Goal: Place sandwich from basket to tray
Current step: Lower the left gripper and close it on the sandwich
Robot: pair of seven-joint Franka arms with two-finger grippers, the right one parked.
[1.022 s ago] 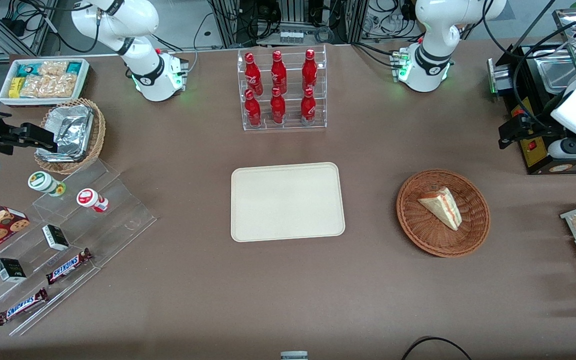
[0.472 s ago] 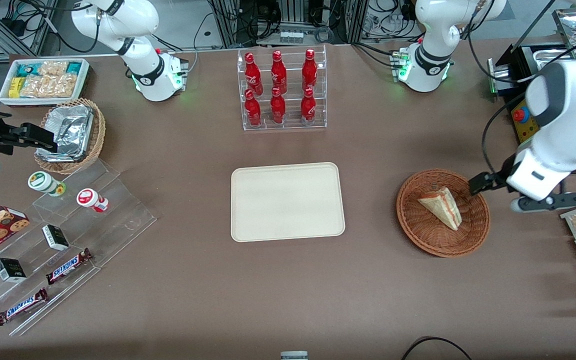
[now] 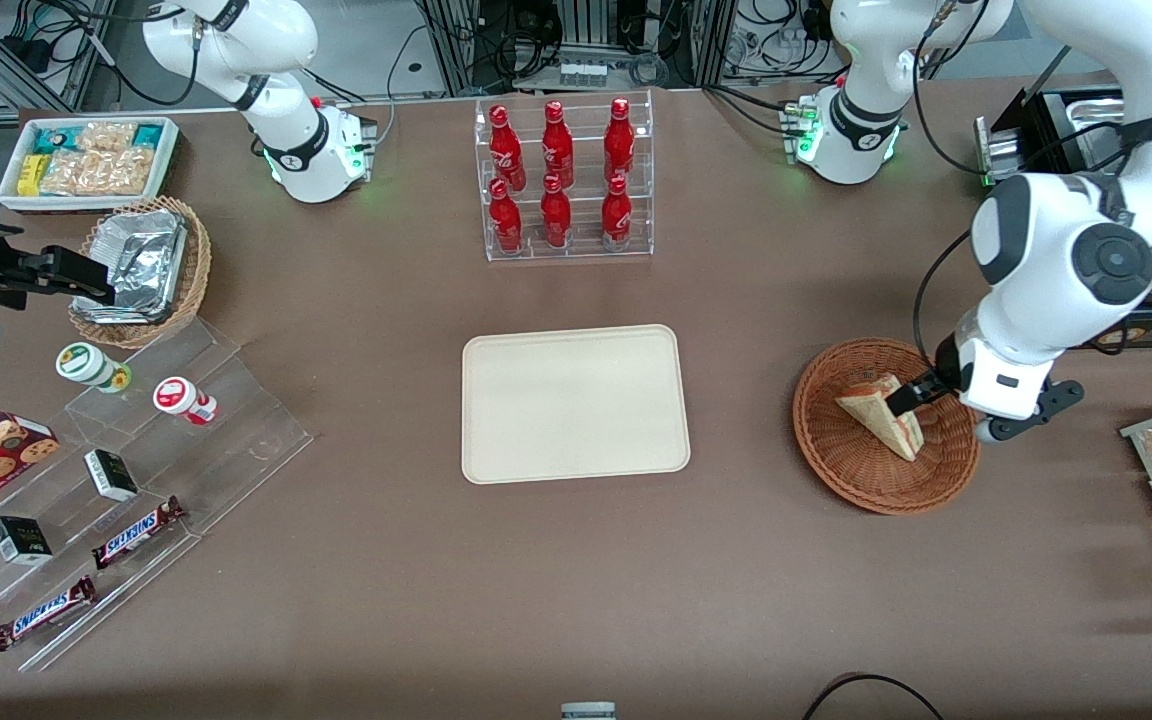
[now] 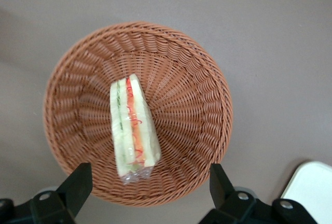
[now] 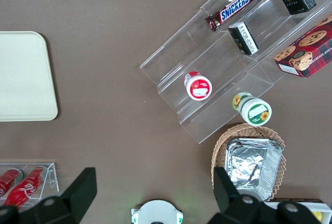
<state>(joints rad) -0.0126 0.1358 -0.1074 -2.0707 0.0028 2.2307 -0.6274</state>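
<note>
Only the tray's (image 4: 316, 190) corner shows in the wrist view, while the gripper (image 4: 148, 182), fingers spread wide and empty, hangs above the basket (image 4: 197, 79), where the sandwich (image 4: 132, 128) lies between its fingers but lower.

The gripper (image 3: 921, 392) hangs over the basket (image 3: 841, 460), covering one part of the sandwich (image 3: 876, 415); its fingers are well inside the picture.
</note>
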